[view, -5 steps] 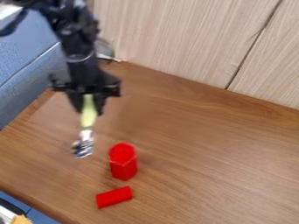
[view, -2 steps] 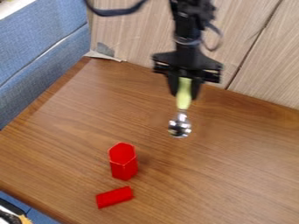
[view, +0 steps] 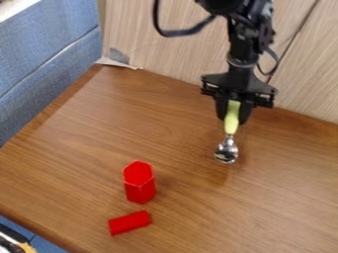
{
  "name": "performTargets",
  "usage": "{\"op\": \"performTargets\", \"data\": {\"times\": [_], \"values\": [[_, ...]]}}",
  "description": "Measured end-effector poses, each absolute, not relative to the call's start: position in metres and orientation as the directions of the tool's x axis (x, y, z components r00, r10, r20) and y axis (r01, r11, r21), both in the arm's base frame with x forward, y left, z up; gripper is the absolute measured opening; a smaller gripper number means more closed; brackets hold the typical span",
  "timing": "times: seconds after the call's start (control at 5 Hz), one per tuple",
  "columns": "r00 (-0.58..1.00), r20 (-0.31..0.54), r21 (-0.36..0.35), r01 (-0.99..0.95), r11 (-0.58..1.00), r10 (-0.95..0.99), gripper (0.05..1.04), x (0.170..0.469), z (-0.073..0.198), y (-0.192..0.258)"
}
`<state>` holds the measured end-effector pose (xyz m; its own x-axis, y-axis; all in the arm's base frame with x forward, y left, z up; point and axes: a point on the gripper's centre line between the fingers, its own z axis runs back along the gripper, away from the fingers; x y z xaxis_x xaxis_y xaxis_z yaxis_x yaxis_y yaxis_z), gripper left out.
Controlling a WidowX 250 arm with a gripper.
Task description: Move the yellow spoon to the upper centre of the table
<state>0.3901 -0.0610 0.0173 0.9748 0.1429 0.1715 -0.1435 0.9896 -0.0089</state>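
The black gripper [view: 233,120] hangs over the right part of the wooden table [view: 168,133], near its far edge. Its two fingers are closed on the pale yellow handle of the yellow spoon [view: 230,129], one to each side. The spoon points down, slightly tilted, its metal bowl lowest, to the right of the red pieces.

Surroundings: a red hexagonal block [view: 140,183] stands upright on the table, to the lower left of the spoon and apart from it. A smaller red block [view: 129,223] lies on its side just below the upright one, at a slant. A pale wood-grain panel [view: 165,42] rises behind the far edge of the table, behind the gripper. Blue padding [view: 49,54] borders the table on the left. A grey-white scrap [view: 117,63] sits at the upper left corner, by the panel. A dark cable [view: 182,32] loops out beside the upper arm.

Visibility: the fingers cover the sides of the upper handle, and the arm is cut off by the top edge. A dark seam in the panel runs partly behind the arm. Objects [view: 15,243] at the lower left corner are cut off and cannot be identified. Whether the spoon's bowl touches the table cannot be determined.
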Motion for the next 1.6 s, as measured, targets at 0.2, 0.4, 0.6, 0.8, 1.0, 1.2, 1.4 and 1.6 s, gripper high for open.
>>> {"op": "performTargets", "data": {"times": [0.2, 0.4, 0.6, 0.8, 1.0, 1.2, 1.4, 1.6], "values": [[0.984, 0.138, -0.002, -0.118, 0.993, 0.117, 0.405, 0.394, -0.003, -0.068], [0.986, 0.131, -0.006, -0.102, 0.995, 0.101, 0.462, 0.397, -0.007, -0.070], [0.987, 0.130, -0.008, -0.092, 0.996, 0.092, 0.771, 0.397, -0.007, -0.071], [0.989, 0.113, 0.004, -0.094, 0.996, 0.093, 0.999, 0.391, -0.011, -0.069], [0.988, 0.119, 0.030, -0.102, 0.994, 0.097, 1.005, 0.384, -0.005, -0.063], [0.982, 0.161, 0.003, -0.097, 0.995, 0.095, 1.000, 0.381, 0.013, -0.064], [0.962, 0.239, -0.070, -0.119, 0.990, 0.133, 1.000, 0.374, 0.049, -0.058], [0.947, 0.286, -0.118, -0.114, 0.986, 0.144, 1.000, 0.362, 0.064, -0.048]]}}
